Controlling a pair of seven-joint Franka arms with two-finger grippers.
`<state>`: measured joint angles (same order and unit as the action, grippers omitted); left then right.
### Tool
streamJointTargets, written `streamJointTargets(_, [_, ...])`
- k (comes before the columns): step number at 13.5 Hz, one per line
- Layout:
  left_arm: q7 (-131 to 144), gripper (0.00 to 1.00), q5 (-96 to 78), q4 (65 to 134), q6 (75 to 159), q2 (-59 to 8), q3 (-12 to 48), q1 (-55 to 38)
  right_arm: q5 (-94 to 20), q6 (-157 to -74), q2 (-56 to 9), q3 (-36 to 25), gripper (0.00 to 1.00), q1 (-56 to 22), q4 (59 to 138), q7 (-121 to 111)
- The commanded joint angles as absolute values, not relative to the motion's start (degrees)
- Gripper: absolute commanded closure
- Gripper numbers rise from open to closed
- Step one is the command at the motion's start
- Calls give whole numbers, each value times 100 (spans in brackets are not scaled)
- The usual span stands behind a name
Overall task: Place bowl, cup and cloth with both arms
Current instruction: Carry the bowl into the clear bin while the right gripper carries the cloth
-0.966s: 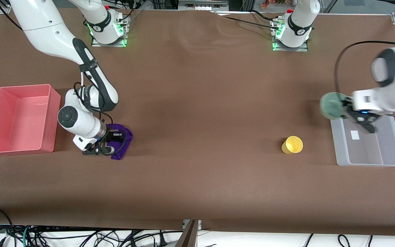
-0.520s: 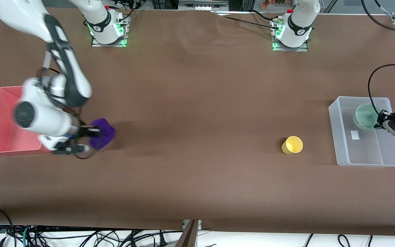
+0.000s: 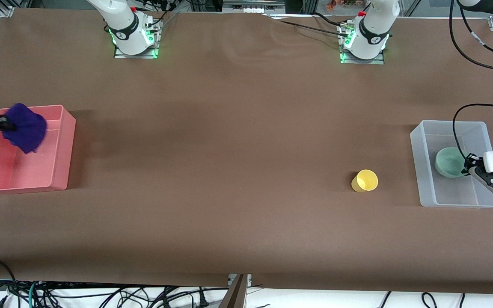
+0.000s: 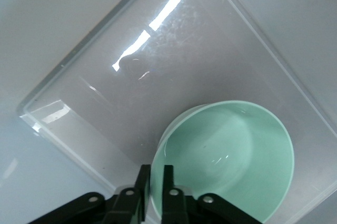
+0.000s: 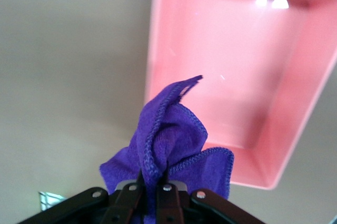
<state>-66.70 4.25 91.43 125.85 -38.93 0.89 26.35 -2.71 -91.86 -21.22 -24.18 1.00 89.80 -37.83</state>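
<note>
My right gripper [image 3: 7, 125] is shut on the purple cloth [image 3: 26, 127], which hangs bunched over the pink bin [image 3: 69, 147]; in the right wrist view the cloth [image 5: 168, 139] rises from between that gripper's [image 5: 153, 183] fingers above the bin [image 5: 231, 71]. My left gripper [image 3: 469, 165] holds the mint-green bowl [image 3: 449, 161] by its rim inside the clear bin [image 3: 420, 171]. The left wrist view shows the bowl [image 4: 231, 155] tilted over the clear bin's floor [image 4: 174, 66], its rim pinched in the gripper [image 4: 155, 182]. The yellow cup [image 3: 365, 180] stands alone on the table beside the clear bin.
The pink bin sits at the right arm's end of the table, the clear bin at the left arm's end. Brown cloth covers the table between them. Both arm bases [image 3: 132, 30] [image 3: 366, 36] stand along the edge farthest from the front camera.
The right gripper lifted the cloth off the table and carried it over the pink bin. The left gripper brought the bowl over the clear bin and lowered it inside.
</note>
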Motion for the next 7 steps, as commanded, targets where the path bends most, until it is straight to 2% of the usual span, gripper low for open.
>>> streamJointTargets(1, [-6653,0,457,9000,12175,-3632,202,2646,-272,-9683,-2276,-2408,100,307,9428,-4033])
streamJointTargets(4, [-6278,0,422,8860,11569,-3209,622,2593,-307,-10527,-2364,-2513,100,474,10149,-4508])
streamJointTargets(5, [-5710,0,422,8790,11340,-3138,815,2575,-316,-10660,-2408,-2531,93,475,10212,-4509])
streamJointTargets(6, [-5060,0,422,8719,11190,-3138,1087,2575,-334,-10679,-2434,-2531,19,466,10195,-4500])
streamJointTargets(7, [-4488,0,422,8667,11171,-3138,1333,2575,-360,-10653,-2408,-2531,0,466,10152,-4500])
